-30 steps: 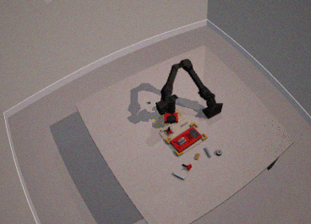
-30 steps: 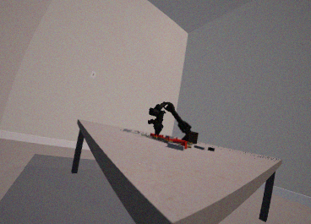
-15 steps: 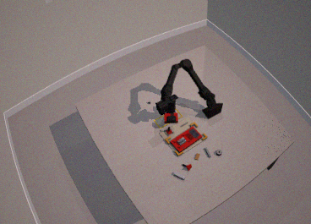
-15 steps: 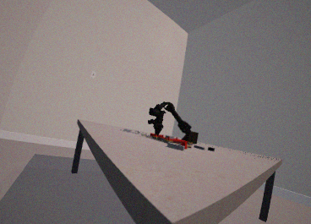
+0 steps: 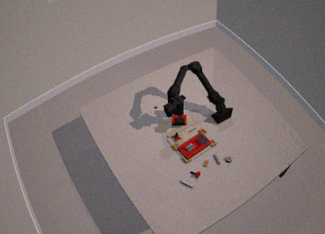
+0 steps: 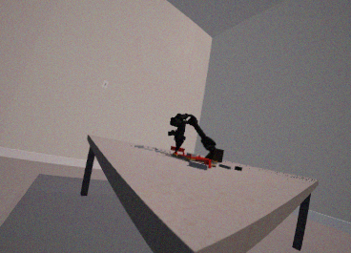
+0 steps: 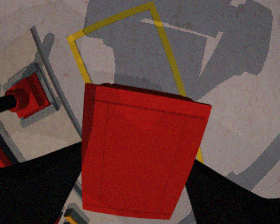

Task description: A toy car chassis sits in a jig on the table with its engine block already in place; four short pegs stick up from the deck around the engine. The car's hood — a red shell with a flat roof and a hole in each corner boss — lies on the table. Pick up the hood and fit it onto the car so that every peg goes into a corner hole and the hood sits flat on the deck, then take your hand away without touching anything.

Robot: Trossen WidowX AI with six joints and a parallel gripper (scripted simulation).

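Observation:
The red hood (image 5: 174, 119) (image 6: 180, 148) (image 7: 141, 125) has a flat roof, seen from above in the wrist view. My gripper (image 5: 179, 120) (image 7: 136, 155) is shut on the hood, one dark finger on each side. The hood appears held a little above the table, over part of a yellow outline. The red chassis (image 5: 197, 145) (image 6: 202, 159) sits in the tan jig with yellow corners (image 5: 187, 160), in front of the gripper in the top view. The grey engine block (image 5: 190, 147) is on its deck. The pegs and the hood's corner holes cannot be made out.
The yellow outline (image 5: 164, 128) (image 7: 169, 55) is on the table. A red part with a black stem (image 5: 177, 137) (image 7: 36, 95) stands beside the chassis. Beyond the jig lie a grey bar (image 5: 216, 159), a ring (image 5: 228, 159), a tan block (image 5: 206, 163) and another red part (image 5: 197, 174).

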